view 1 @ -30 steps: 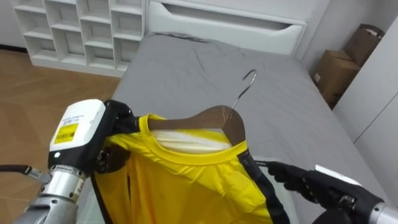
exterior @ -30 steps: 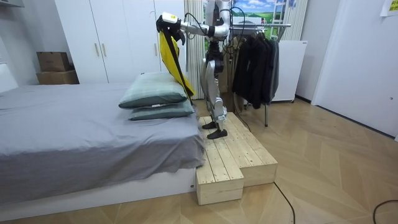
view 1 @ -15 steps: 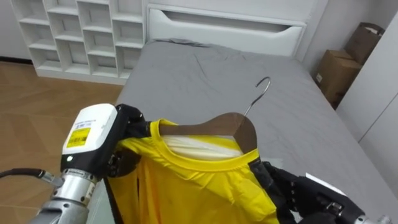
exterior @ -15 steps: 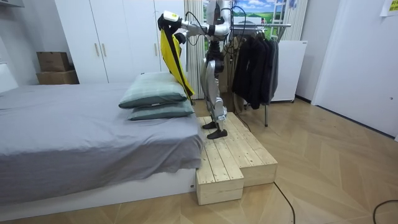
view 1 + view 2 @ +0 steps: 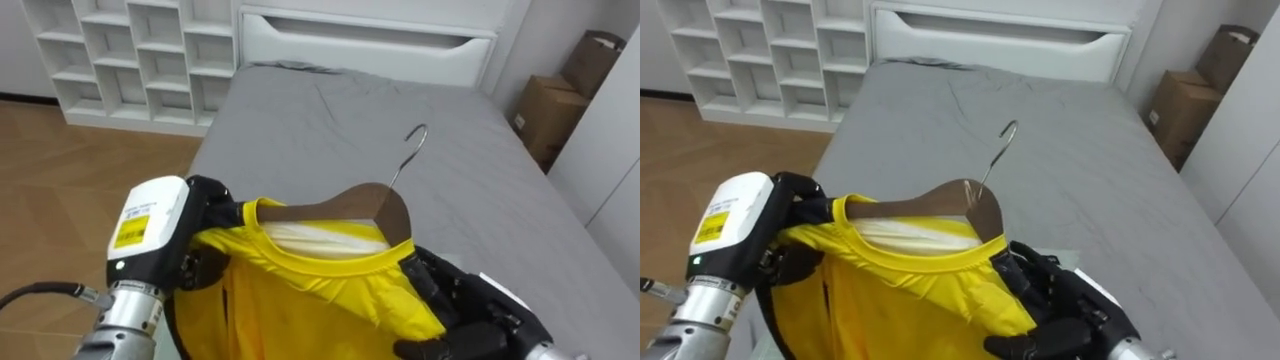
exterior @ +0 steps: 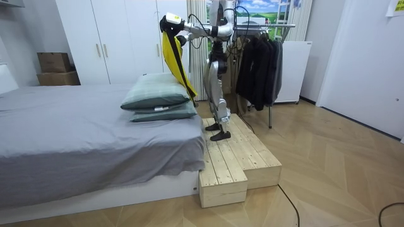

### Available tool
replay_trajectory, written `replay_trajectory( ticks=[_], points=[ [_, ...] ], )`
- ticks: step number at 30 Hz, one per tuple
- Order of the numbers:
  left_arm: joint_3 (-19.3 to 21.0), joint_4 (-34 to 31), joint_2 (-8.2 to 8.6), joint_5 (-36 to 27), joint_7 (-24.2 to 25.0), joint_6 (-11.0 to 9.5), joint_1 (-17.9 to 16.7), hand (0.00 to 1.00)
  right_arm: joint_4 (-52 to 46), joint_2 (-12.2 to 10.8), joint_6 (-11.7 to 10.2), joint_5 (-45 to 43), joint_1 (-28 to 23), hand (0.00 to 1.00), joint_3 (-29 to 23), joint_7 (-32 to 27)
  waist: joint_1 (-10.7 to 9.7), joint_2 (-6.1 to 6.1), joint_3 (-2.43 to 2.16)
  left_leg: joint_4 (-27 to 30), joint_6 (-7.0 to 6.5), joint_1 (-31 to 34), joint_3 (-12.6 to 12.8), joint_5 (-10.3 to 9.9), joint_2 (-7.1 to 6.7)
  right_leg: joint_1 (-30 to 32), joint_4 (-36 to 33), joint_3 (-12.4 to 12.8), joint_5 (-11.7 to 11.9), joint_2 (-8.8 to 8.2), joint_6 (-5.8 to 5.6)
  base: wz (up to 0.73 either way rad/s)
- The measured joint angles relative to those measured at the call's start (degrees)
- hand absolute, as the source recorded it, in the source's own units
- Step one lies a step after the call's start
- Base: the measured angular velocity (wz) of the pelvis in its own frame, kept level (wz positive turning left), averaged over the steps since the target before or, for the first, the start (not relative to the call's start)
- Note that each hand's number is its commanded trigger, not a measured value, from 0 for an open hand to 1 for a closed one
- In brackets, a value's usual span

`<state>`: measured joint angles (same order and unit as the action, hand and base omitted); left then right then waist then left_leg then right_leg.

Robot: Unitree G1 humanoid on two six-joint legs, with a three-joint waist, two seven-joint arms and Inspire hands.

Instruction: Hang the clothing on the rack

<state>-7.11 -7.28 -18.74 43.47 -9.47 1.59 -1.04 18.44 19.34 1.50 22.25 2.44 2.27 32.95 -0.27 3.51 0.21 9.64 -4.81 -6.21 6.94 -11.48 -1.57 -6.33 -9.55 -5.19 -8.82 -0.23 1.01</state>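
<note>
Left hand: fingers clamped on hanger.
Right hand: fingers open beside shirt.
Risk: an uneven pull likely slides shirt off hanger.

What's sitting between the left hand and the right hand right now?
The yellow shirt on its wooden hanger, held at one shoulder by the left hand with the right hand open beside the other. Both eye views show it.

Grey bed beside white wardrobes, wooden platform on parquet floor.
</note>
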Motion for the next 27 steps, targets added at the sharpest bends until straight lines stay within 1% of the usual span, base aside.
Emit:
replay_trajectory(
  ticks=[2, 4, 6, 7, 9, 12, 14, 18, 22, 25, 27],
  points=[
    [-0.09, 0.0, -0.01, -0.04, 0.21, 1.04, 0.0, 1.0, 0.28, -0.12, 0.12, 0.02, 1.38, 0.0, 1.24, -0.51, 0.12, -0.02, -0.01, 0.01, 0.01, 0.02, -0.09, 0.0, 0.05, -0.08, 0.01, -0.04, 0.0, 0.03, 0.0, 0.02],
    [-0.12, -0.01, -0.01, -0.05, 0.27, 1.74, 0.0, 1.0, 0.44, -0.57, 0.83, 0.17, 2.37, 0.0, 1.65, -1.33, 0.31, -0.01, -0.01, 0.02, 0.01, 0.01, -0.09, 0.01, 0.05, -0.09, 0.02, -0.04, 0.0, 0.03, 0.0, 0.0],
    [-0.41, 0.0, -0.04, -0.06, 0.27, 3.06, 0.0, 1.0, 0.8, -1.11, 1.17, 0.74, 3.37, 0.0, 2.17, -2.75, 0.37, 0.0, -0.01, 0.03, 0.01, 0.01, -0.09, 0.01, 0.01, -0.14, 0.03, -0.08, 0.0, -0.02, 0.0, 0.0],
    [-0.57, 0.0, -0.03, -0.06, 0.27, 3.39, 0.0, 1.0, 0.95, -1.14, 1.21, 0.87, 3.69, 0.0, 2.48, -3.18, 0.37, 0.02, -0.01, 0.03, 0.01, 0.01, -0.09, 0.01, -0.01, -0.15, 0.02, -0.1, 0.0, -0.04, 0.0, 0.0],
    [-1.3, 0.01, 0.08, 0.0, 0.27, 4.65, 0.0, 1.0, 1.38, -1.23, 1.93, 1.12, 4.84, 0.0, 3.55, -4.42, 0.46, 0.06, -0.01, 0.0, 0.01, 0.08, -0.09, 0.01, -0.03, -0.14, 0.03, -0.34, -0.01, -0.1, -0.01, 0.0],
    [-2.2, 0.02, 0.2, 0.07, 0.26, 5.77, 0.0, 1.0, 2.3, -1.31, 2.36, 1.08, 5.58, 0.0, 3.67, -4.9, 0.53, 0.06, -0.01, -0.07, 0.01, 0.15, -0.26, 0.01, -0.06, -0.08, 0.06, -0.54, -0.01, -0.13, -0.01, 0.03],
    [-2.23, 0.08, 0.51, 0.05, 0.26, 6.65, 0.03, 1.0, 4.22, -1.8, 2.52, -0.02, 6.81, 0.0, 3.67, -5.41, 0.51, 0.07, 0.0, -0.04, 0.01, 0.2, -0.39, 0.01, -0.07, -0.08, 0.06, -0.55, -0.01, -0.12, -0.01, 0.0],
    [-2.22, 0.12, 1.5, -0.01, 0.26, 6.94, 0.03, 1.0, 5.62, -1.96, 3.49, -0.61, 8.34, 0.0, 3.66, -6.81, 0.4, 0.05, 0.02, 0.07, 0.01, 0.67, -0.91, 0.01, -0.09, 0.12, 0.13, -1.05, -0.01, -0.12, -0.01, 0.06],
    [-2.22, 0.12, 1.52, 0.02, 0.26, 6.96, 0.07, 1.0, 5.74, -1.96, 3.59, -0.82, 9.15, 0.0, 3.68, -7.84, 0.41, 0.04, 0.05, 0.06, 0.01, 0.85, -1.07, 0.01, -0.1, 0.26, 0.16, -1.27, -0.01, -0.13, -0.01, 0.01],
    [-2.23, 0.12, 1.5, 0.02, 0.24, 7.07, 0.08, 1.0, 6.24, -1.96, 3.59, -0.87, 9.74, 0.0, 3.98, -8.74, 0.56, 0.27, 0.21, 0.1, 0.01, 1.09, -1.31, 0.01, -0.18, 0.23, 0.53, -1.27, 0.0, -0.18, -0.01, 0.01],
    [-2.32, 0.11, 1.51, -0.04, 0.24, 7.4, 0.08, 1.0, 8.28, -1.95, 3.59, -0.93, 11.11, 0.0, 4.88, -9.24, 0.5, 0.38, 0.28, 0.12, 0.01, 1.27, -1.32, 0.01, -0.26, 0.22, 0.9, -1.29, 0.0, -0.24, -0.01, 0.0]
  ],
)
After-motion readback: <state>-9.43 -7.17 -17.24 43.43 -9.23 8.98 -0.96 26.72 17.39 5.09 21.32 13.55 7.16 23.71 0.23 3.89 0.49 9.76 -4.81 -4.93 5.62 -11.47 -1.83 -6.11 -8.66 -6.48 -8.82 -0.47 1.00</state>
